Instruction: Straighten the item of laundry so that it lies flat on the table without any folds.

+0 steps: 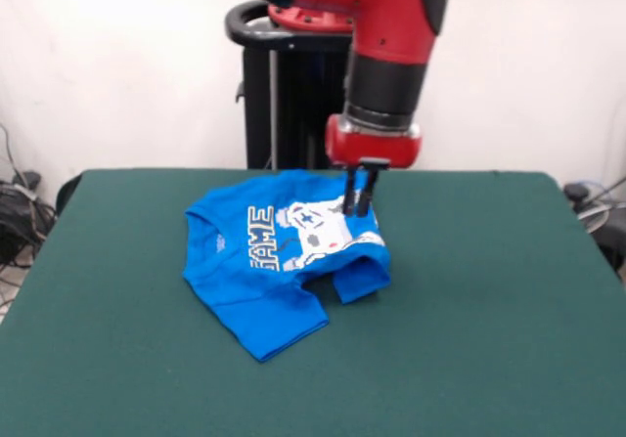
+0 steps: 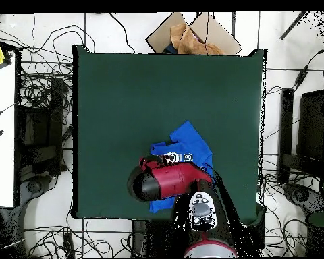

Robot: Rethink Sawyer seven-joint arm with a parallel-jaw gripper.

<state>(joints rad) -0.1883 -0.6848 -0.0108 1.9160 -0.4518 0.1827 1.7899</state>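
A small bright blue short-sleeved cotton T-shirt (image 1: 269,261) with a white pixel game-controller print lies crumpled just below the centre of the front view, on a large rectangular bench (image 1: 489,310) covered in dark green felt-like cloth. Its right-hand part is folded under and bunched, so only the letters "AME" can be read. A red and black robot arm (image 1: 386,56) comes down from the top of the frame, and its black hand (image 1: 358,192) stands with fingers drawn narrow, close together, over the shirt's upper right edge; whether they actually pinch fabric cannot be told. In the overhead view the arm hides most of the shirt. The risk from here, as a judgement, is that a pull on too little cloth slips off, or that dragging several layers together moves the fold instead of opening it.
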